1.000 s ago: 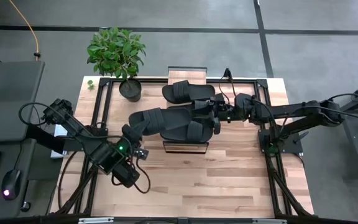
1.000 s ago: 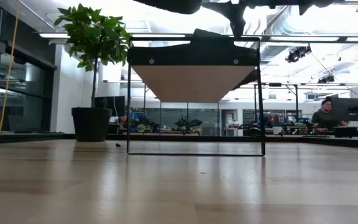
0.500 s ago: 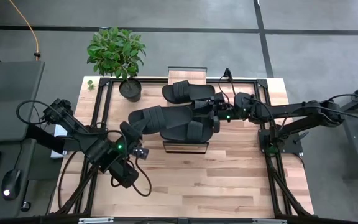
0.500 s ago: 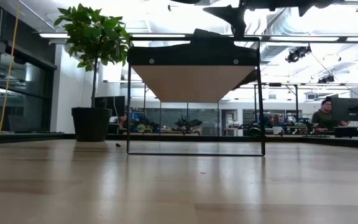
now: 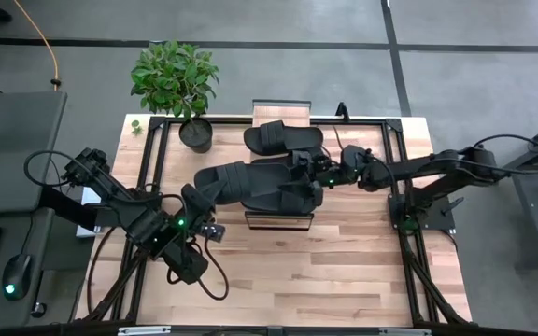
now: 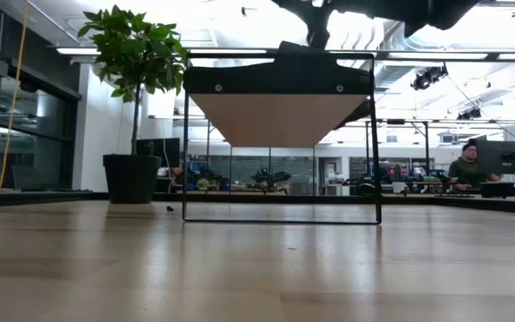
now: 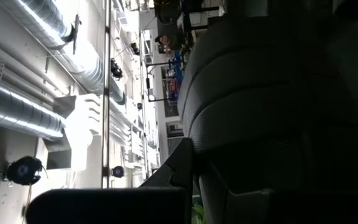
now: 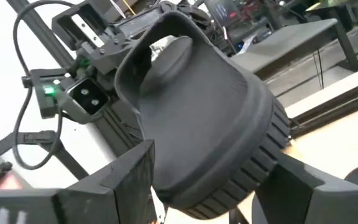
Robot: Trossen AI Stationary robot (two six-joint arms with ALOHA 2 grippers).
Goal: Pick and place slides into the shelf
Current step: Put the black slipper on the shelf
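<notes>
While outstretched, right gripper [image 5: 318,174] straddles slide [image 5: 297,182]

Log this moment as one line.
right gripper: part open around black ribbed-strap slide sandal | over light-wood shelf | left gripper: at another sandal

From my seat the slides [image 5: 269,179] read as matte black foam or rubber, each strap [image 8: 263,152] ribbed and dull. The one between my right gripper's fingers [image 8: 114,180] shows a smooth, lustreless sole. Those fingers look like hard dark matt plastic. The shelf [image 6: 280,116] has a pale, smooth wood plank in a thin dark metal frame. The worktop [image 5: 344,271] is light butcher-block wood with a soft sheen.
</notes>
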